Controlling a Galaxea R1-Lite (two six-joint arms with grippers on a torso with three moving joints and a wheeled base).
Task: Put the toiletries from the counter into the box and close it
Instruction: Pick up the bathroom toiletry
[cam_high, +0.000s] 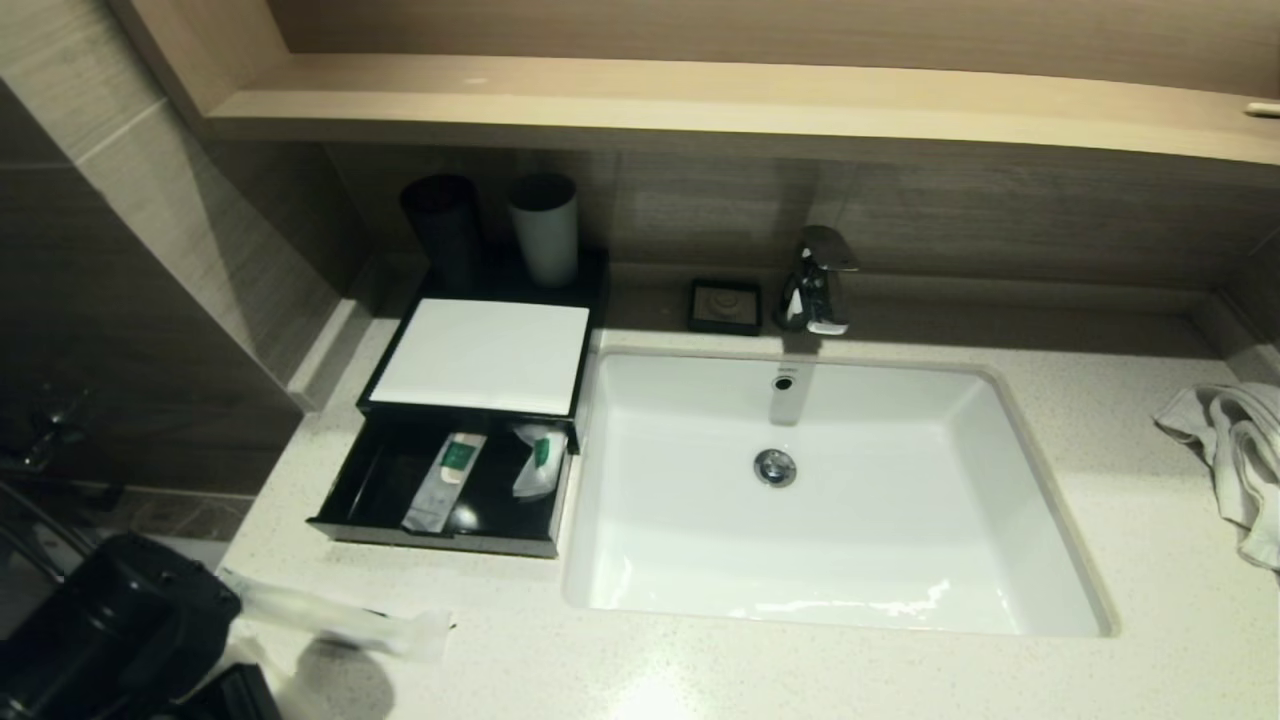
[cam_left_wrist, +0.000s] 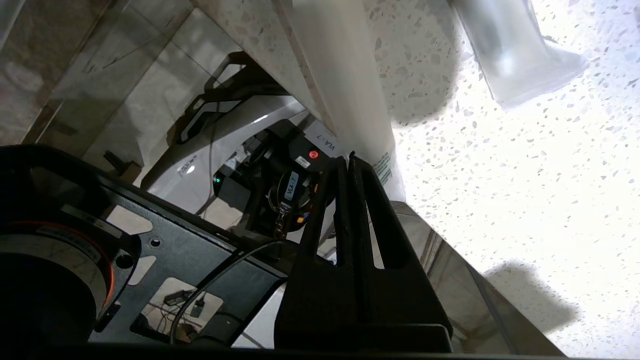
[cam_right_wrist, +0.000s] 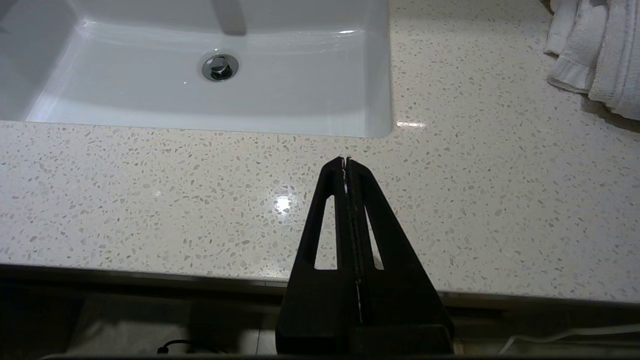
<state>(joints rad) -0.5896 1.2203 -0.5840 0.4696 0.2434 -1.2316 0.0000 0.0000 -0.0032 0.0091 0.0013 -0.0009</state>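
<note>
My left end effector (cam_left_wrist: 348, 159) was pressed together, empty, above a long slim packet (cam_high: 335, 618) at the worktop's (cam_high: 800, 670) front edge, nearer than the box (cam_high: 480, 360). In its open drawer (cam_high: 440, 535) lay two green-labelled packets (cam_high: 447, 478). My right end effector (cam_right_wrist: 346, 161) was pressed together, empty.

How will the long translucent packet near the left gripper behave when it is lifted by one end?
The long packet looks like thin film, so it will probably sag. It seems light. Pinched at one end by the left gripper, whose fingers are now shut but empty, it may swing over the counter.
</note>
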